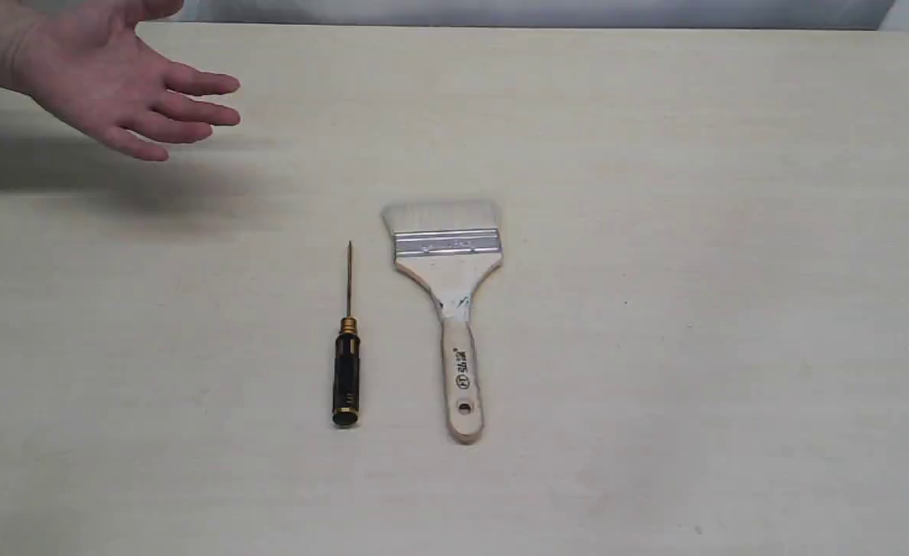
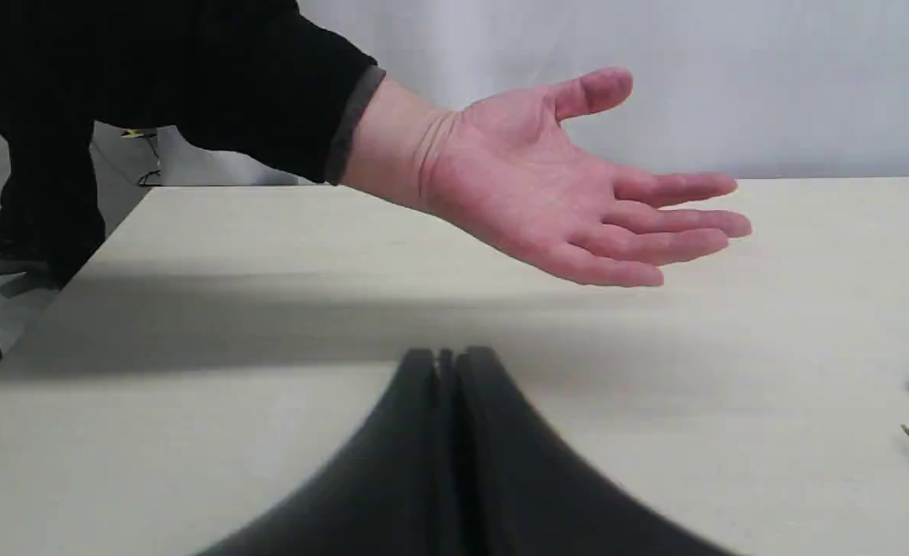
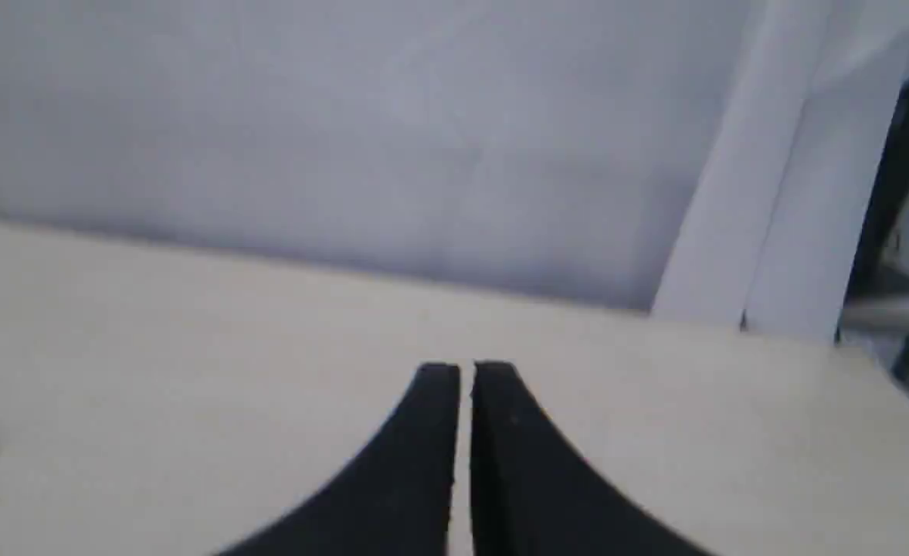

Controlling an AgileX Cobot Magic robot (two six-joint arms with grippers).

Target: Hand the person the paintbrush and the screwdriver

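Person's hand (image 2: 547, 193) is the largest item ahead of the left gripper (image 2: 446, 355): bare, palm up, fingers spread, dark sleeve cuff (image 2: 354, 123) at the wrist. It is held above the pale table (image 1: 693, 270), beyond and higher than the fingertips, with clear space between. Left gripper: fingers pressed together, nothing between them, over bare tabletop. Right gripper (image 3: 466, 369): fingers drawn together with only a hairline slit, nothing held, only bare tabletop and a grey wall ahead of it. Neither gripper appears in the exterior view. Paintbrush (image 1: 448, 266) lies flat on the table, well apart from the hand and from both grippers; only a blurred pale edge of it shows at the border of the left wrist view. Screwdriver (image 1: 347, 363) lies flat just beside the paintbrush, parallel to it and not touching, on the side nearer the hand. Its thin shaft tip shows off to one side of the left gripper, well clear of the fingers.
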